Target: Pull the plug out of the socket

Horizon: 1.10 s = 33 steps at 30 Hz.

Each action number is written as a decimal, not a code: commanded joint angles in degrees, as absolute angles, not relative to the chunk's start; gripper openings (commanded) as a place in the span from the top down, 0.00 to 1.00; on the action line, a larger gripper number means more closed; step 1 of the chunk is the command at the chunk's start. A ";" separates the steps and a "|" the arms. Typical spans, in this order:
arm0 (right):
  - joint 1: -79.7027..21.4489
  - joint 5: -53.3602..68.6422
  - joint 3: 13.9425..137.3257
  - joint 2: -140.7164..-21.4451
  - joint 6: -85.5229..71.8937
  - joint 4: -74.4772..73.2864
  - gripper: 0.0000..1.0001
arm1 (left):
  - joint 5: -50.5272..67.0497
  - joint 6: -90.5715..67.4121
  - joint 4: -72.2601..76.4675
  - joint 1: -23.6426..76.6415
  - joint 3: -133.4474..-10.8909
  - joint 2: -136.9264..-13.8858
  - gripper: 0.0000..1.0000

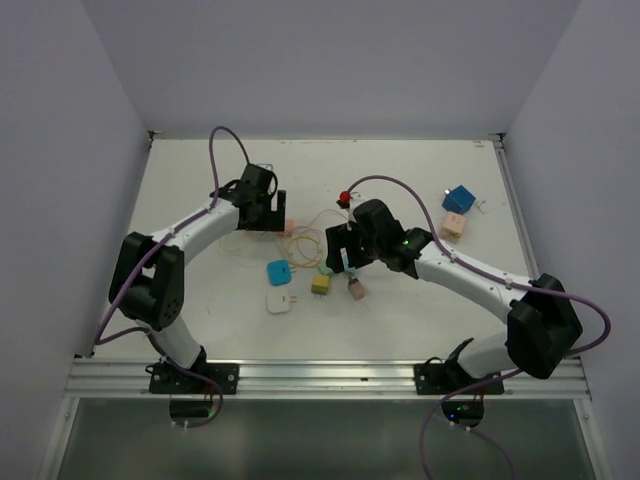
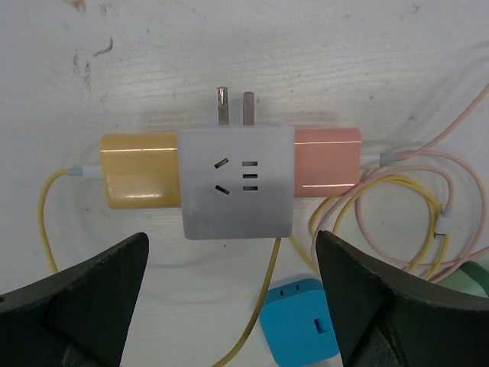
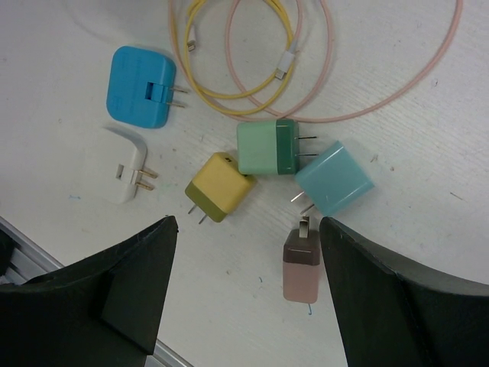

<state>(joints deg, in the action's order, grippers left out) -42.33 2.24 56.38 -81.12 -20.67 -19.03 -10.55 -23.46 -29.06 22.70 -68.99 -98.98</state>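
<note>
You had a tabletop (image 2: 344, 46) of white-painted wood, matt, its grain faintly rough and scuffed. The socket (image 2: 237, 183) looked like smooth satin plastic, its two prongs (image 2: 222, 105) dull bare metal. The yellow plug (image 2: 141, 172) and pink plug (image 2: 327, 162) were glossier plastic, each catching a thin streak of light. The yellow cable (image 2: 43, 214) looked smooth and rubbery; your left jaws, matt black plastic
</note>
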 commanded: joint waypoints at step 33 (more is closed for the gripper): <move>-42.10 13.18 52.91 -74.97 -24.17 -20.04 0.21 | 4.04 33.49 -35.33 20.65 -79.36 -107.40 0.07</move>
